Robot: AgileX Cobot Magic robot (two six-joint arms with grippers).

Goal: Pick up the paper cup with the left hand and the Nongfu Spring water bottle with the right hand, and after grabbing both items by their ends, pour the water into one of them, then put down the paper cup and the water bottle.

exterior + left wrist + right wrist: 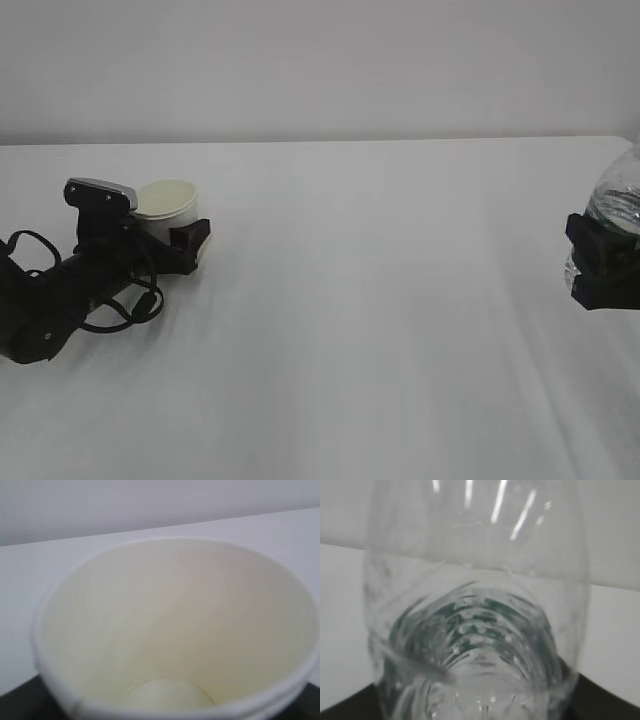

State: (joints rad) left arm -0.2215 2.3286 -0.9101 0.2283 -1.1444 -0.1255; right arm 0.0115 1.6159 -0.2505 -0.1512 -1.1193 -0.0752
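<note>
The paper cup (165, 200) sits low at the table's (380, 300) left, between the jaws of the left hand (188, 243) — whether they press it, I cannot tell. A loose hold could let it tip. Its white, cream-lined inside looks dry. Far right, the right hand (600, 268) pinches the Nongfu Spring water bottle (618, 200) — clear, ribbed; it might slip.

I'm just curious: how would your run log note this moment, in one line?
left hand: around paper cup, on table | right hand: on Nongfu Spring water bottle
</note>
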